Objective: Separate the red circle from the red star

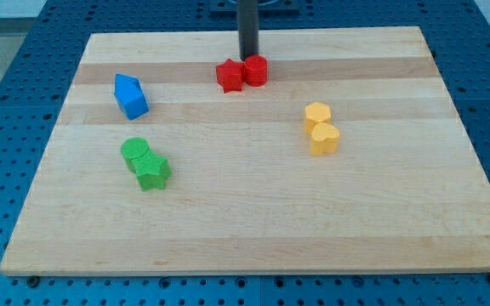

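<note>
The red star (pixel 229 75) and the red circle (pixel 256 70) sit touching each other near the view's top middle of the wooden board (pixel 253 221), the star on the left and the circle on the right. My tip (pixel 249 56) is just above them in the view, right behind the top edge of the red circle and close to the seam between the two blocks. Whether it touches the circle I cannot tell.
A blue block (pixel 131 96) lies at the view's left. A green circle (pixel 136 153) and a green star (pixel 153 172) touch at the lower left. Two yellow blocks (pixel 317 115) (pixel 323 138) touch at the right.
</note>
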`<state>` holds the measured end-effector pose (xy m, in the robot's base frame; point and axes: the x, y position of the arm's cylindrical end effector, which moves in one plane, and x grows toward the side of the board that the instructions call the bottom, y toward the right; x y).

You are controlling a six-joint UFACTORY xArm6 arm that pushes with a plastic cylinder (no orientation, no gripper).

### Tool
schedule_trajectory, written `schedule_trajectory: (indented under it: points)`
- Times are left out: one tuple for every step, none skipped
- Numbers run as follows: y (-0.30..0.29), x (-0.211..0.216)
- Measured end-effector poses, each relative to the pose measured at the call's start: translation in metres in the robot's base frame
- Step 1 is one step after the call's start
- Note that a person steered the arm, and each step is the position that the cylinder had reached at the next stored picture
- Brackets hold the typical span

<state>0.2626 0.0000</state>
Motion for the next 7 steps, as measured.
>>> schedule_trajectory:
  points:
    - [0.005,0.017]
    - [0.005,0.034]
    - [0.006,0.025]
    - [-0.006,0.005]
    - [-0.028,0.024]
    - [-0.03,0.055]
    - [-0.031,0.061]
